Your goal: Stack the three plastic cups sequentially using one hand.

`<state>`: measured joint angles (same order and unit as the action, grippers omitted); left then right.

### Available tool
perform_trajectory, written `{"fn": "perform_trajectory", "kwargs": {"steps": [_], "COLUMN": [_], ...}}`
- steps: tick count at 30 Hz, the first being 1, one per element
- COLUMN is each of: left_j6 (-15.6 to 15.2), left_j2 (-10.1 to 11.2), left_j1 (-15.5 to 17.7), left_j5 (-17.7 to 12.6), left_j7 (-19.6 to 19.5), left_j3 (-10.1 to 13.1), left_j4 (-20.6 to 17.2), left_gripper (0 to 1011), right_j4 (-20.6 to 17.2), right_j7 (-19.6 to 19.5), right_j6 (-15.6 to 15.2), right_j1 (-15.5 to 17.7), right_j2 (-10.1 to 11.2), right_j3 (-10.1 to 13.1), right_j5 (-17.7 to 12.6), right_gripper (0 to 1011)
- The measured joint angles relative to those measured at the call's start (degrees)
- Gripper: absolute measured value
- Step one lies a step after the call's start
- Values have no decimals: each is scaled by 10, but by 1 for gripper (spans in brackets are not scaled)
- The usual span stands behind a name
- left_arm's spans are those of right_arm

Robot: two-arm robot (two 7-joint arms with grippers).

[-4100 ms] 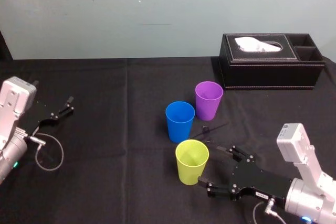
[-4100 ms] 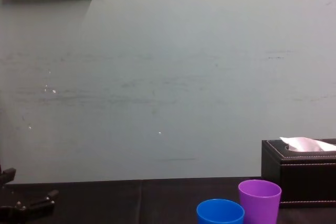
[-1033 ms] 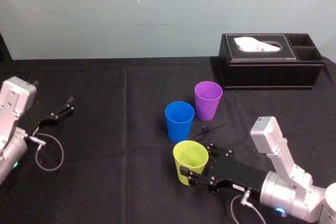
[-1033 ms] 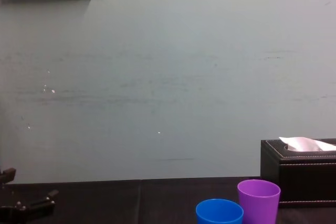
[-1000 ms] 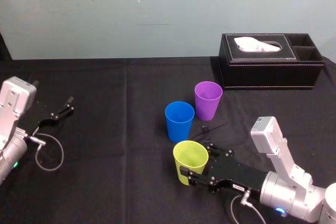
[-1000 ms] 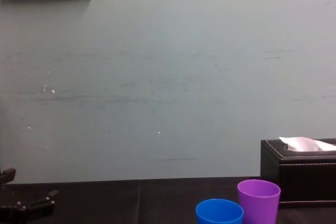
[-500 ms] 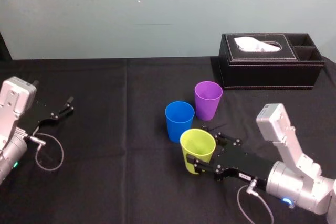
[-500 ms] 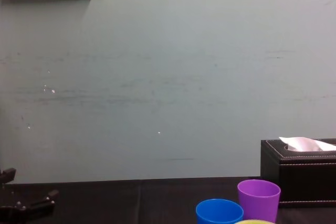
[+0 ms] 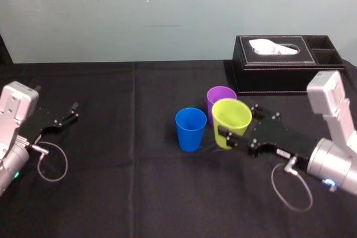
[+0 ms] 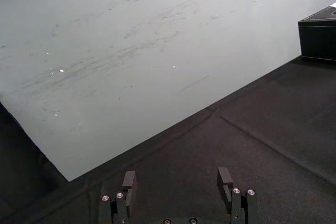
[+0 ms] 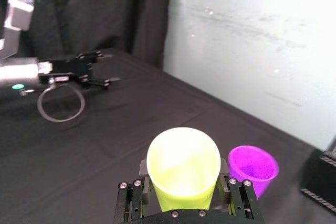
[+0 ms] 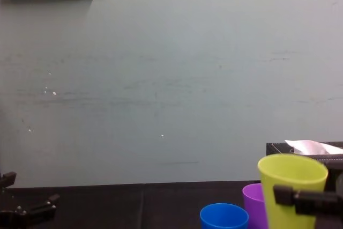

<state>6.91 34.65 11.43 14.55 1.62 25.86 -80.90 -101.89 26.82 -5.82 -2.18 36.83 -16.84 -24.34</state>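
Note:
My right gripper (image 9: 241, 122) is shut on the yellow-green cup (image 9: 231, 119) and holds it upright above the table. The cup hangs just in front of and slightly right of the purple cup (image 9: 218, 95), partly hiding it. In the right wrist view the yellow-green cup (image 11: 183, 164) sits between both fingers, with the purple cup (image 11: 253, 165) standing just beyond it. The blue cup (image 9: 191, 129) stands on the black cloth to the left of both. From the chest, the yellow-green cup (image 12: 292, 187) rises above the purple cup (image 12: 252, 200) and the blue cup (image 12: 224, 218).
A black tissue box (image 9: 287, 65) stands at the back right, behind the cups. My left gripper (image 10: 177, 182) rests open and idle at the far left of the table (image 9: 111, 193), with a looped cable (image 9: 51, 165) beside it. A pale wall rises behind the table.
The right gripper has lifted the yellow-green cup off the table and carried it back and to the right, from in front of the blue cup to beside the purple one.

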Motion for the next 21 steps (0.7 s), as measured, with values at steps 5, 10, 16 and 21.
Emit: {"fn": "perform_trajectory", "kwargs": {"steps": [5,10,16,21], "left_j6": [0,0,0,0], "left_j2": [0,0,0,0], "left_j1": [0,0,0,0], "left_j5": [0,0,0,0], "left_j7": [0,0,0,0], "left_j3": [0,0,0,0], "left_j4": [0,0,0,0], "left_gripper": [1010,1010,1010,1010], "right_j4": [6,22,53,86], "right_j7": [-7,-13,-20,-24], "right_j6": [-16,-30,-43,-48], "right_j1": [-21,-49,-89,-117], "right_j2": [2,-4,-17,-32], "right_j3": [11,11,1,-9], "right_j5": [-4,-6,3,14], "right_gripper": [738,738,738,738]}}
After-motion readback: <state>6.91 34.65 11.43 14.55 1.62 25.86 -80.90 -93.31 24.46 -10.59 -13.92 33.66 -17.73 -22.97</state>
